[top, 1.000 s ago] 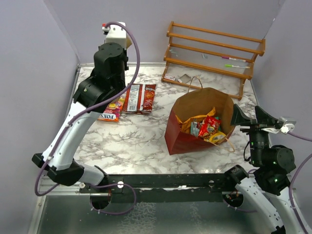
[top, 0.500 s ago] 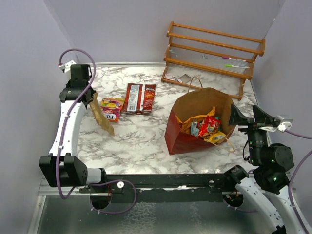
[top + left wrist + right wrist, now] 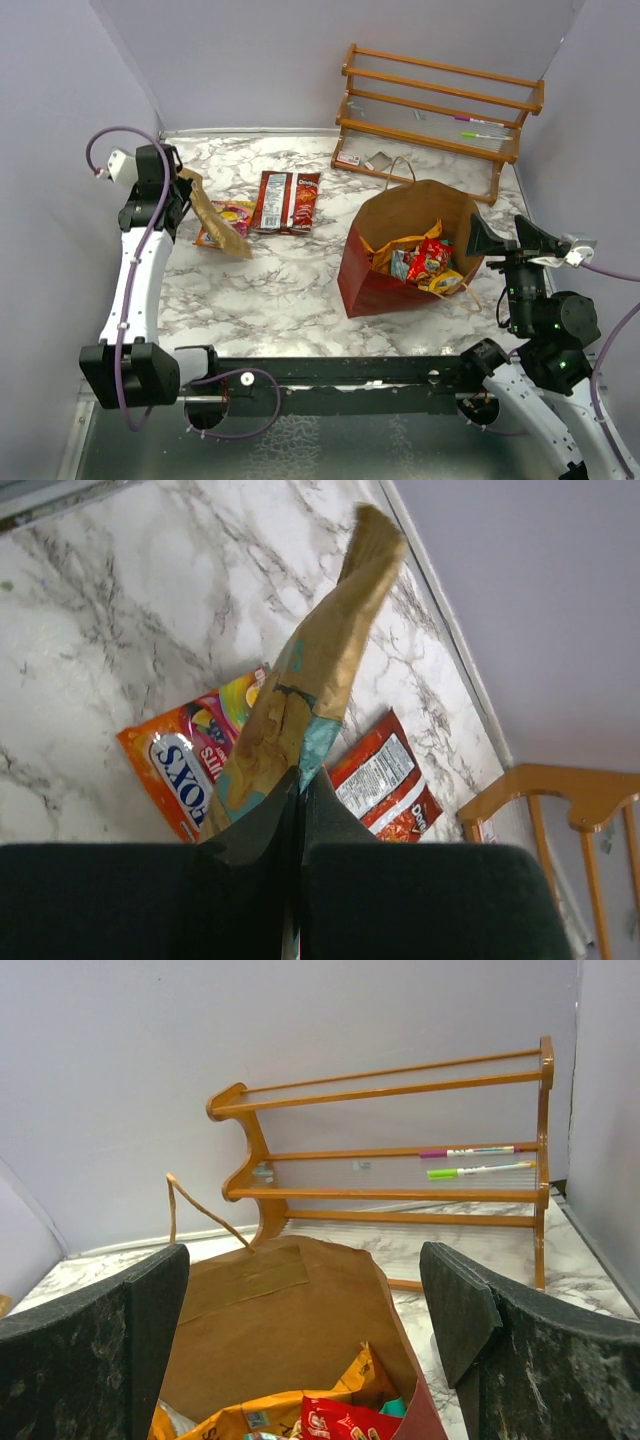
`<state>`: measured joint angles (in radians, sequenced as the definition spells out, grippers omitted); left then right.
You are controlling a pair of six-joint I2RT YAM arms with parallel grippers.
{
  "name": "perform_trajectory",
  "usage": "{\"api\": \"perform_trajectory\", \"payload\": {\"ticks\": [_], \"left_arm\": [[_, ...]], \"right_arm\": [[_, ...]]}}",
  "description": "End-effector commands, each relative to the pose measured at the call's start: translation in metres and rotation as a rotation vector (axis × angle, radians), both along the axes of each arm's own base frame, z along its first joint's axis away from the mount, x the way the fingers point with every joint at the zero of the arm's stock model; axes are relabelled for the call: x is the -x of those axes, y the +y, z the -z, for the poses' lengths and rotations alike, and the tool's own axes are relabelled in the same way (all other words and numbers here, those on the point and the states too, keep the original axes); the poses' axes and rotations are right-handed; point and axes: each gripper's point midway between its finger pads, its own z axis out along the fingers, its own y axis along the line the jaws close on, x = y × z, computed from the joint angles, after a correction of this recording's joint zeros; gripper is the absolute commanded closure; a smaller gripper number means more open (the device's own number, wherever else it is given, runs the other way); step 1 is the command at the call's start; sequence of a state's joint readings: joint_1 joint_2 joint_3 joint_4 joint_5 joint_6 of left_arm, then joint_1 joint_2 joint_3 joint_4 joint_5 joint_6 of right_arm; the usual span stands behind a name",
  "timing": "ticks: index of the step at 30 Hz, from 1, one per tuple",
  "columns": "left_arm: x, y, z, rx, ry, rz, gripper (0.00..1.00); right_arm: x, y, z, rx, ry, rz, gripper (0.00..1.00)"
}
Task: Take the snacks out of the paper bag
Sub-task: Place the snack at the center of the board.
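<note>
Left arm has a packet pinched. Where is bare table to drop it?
The left gripper with its gold packet hangs over the Fox's packet. Widest bare marble: nearer, left of the paper bag, in front of the red packets. Crowded: between bag and rack.

Held gold-and-teal packet (image 3: 315, 670): lower end buried between left gripper (image 3: 300, 785) fingers, label unreadable. Orange packet (image 3: 172, 755) just beyond the fingers, half covered by it. Red packet (image 3: 395, 790) clipped by the finger. Below right gripper (image 3: 303, 1270), paper bag (image 3: 290, 1330) bottom off-frame — snacks (image 3: 330, 1422) show tops only. Far ahead, white cards (image 3: 350, 158) — too small to read.
</note>
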<state>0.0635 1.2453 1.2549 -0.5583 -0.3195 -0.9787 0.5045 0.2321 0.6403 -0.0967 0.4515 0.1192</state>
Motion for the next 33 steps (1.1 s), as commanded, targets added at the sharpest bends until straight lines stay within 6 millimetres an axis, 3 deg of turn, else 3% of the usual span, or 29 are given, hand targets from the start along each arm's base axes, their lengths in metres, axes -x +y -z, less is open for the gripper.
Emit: {"api": "perform_trajectory", "payload": {"ticks": [1,7,11,15,21,26,29,33], "left_arm": [[0.028,0.015,-0.013,0.116,-0.11,-0.217,1.0],[0.09,0.029,0.047,0.078,0.015,-0.339,1.0],[0.129,0.02,0.106,0.112,0.128,-0.336,1.0],[0.156,0.016,0.136,0.124,0.188,-0.341,0.99],[0.187,0.028,0.143,0.078,0.256,-0.431,0.71],[0.198,0.026,0.147,0.099,0.282,-0.462,0.33],[0.199,0.029,0.134,0.085,0.269,-0.468,0.16],[0.19,0.035,0.103,0.041,0.22,-0.447,0.02]], "right_arm": [[0.002,0.003,-0.005,-0.007,-0.022,-0.022,0.01],[-0.001,0.011,-0.003,0.008,-0.006,-0.053,0.01],[0.0,0.012,-0.004,0.004,-0.015,-0.063,0.01],[0.0,0.014,-0.005,0.007,-0.019,-0.071,0.01],[0.0,0.014,-0.004,0.008,-0.017,-0.075,0.01],[-0.003,0.018,-0.004,0.015,-0.011,-0.085,0.01],[-0.003,0.019,-0.004,0.019,-0.008,-0.087,0.01],[-0.004,0.019,-0.004,0.022,-0.008,-0.088,0.01]]}}
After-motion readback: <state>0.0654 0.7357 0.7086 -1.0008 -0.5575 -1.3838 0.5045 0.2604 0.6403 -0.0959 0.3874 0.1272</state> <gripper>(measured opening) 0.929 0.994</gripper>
